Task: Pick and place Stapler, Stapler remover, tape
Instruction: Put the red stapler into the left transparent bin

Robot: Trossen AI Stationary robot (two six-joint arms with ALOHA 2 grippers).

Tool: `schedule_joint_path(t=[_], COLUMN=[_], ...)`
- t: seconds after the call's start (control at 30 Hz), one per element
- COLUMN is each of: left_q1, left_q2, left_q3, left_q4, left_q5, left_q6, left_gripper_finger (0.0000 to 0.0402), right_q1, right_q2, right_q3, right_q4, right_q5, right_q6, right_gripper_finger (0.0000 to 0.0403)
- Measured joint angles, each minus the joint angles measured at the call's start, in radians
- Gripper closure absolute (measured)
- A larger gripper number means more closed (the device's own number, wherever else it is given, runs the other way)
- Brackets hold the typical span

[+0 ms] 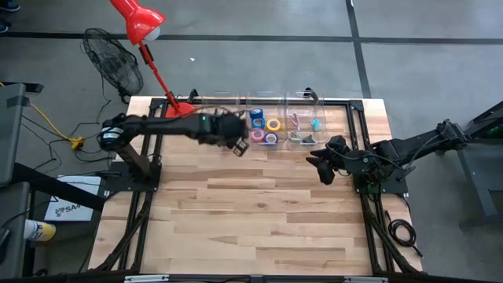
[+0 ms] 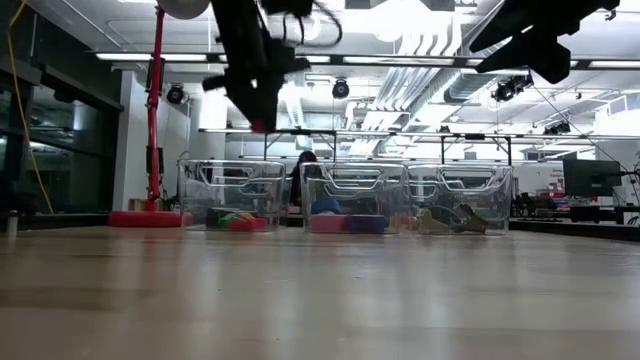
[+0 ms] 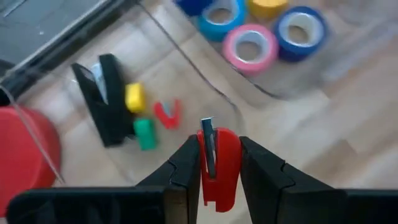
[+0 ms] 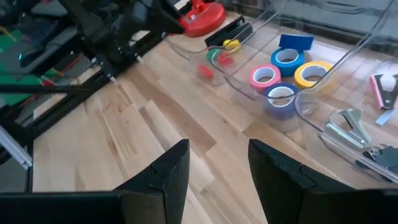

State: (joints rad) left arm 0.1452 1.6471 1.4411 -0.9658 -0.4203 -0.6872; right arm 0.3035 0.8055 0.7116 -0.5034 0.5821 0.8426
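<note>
Red plastic shows between the left gripper's (image 3: 214,165) fingers (image 3: 186,165): they are clamped on a small red stapler (image 3: 219,167) with a metal strip along its upper edge, held in the air above the table (image 1: 259,220), just short of the near wall of the leftmost clear bin (image 2: 232,195). That bin already holds a black stapler (image 3: 107,99), a yellow piece (image 3: 135,97), a green piece (image 3: 144,134) and a small red clawed piece that looks like a staple remover (image 3: 168,114). In the middle bin (image 2: 352,190) lie the tape rolls: pink (image 3: 250,48), two blue (image 3: 219,17) (image 3: 300,32), yellow (image 3: 266,6) and, by the right wrist view, a purple one (image 4: 281,101). The rightmost bin (image 2: 460,190) holds metal staple removers (image 4: 348,127) and a pink-handled one (image 4: 382,87). Farther out, the right gripper (image 4: 217,171) waits with its fingers apart, raised over the table's right side near that last bin, holding nothing. A red lamp's base (image 1: 179,108) stands at the far left of the row. Nothing loose is visible on the open boards, so the sorting looks nearly finished: the held stapler seems to be the last item, and what is left is to carry it over the wall of the left bin and release it there.
</note>
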Motion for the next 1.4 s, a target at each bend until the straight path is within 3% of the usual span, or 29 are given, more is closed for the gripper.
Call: schedule_joint_path(t=[0.3,0.57,1.23,1.4], left_q1=[0.220,0.345,0.420,0.417], left_q2=[0.025,0.024,0.025,0.025], left_q3=[-0.001,-0.055,-0.272,-0.278], left_q4=[-0.001,0.085,0.338,0.348], left_q5=[0.043,0.119,0.306,0.319], left_q6=[0.191,0.321,0.362,0.377], left_gripper_finger=[0.0317,0.0317,0.0314,0.0285], right_q1=[-0.001,-0.003,-0.003,-0.003], right_q2=[0.000,0.000,0.000,0.000], right_q3=[0.000,0.000,0.000,0.000], right_q4=[-0.007,-0.007,-0.008,-0.010], right_q5=[0.059,0.091,0.196,0.195], right_q6=[0.051,0.085,0.171,0.171], right_gripper_finger=[0.0247,0.0247,0.0247,0.0247])
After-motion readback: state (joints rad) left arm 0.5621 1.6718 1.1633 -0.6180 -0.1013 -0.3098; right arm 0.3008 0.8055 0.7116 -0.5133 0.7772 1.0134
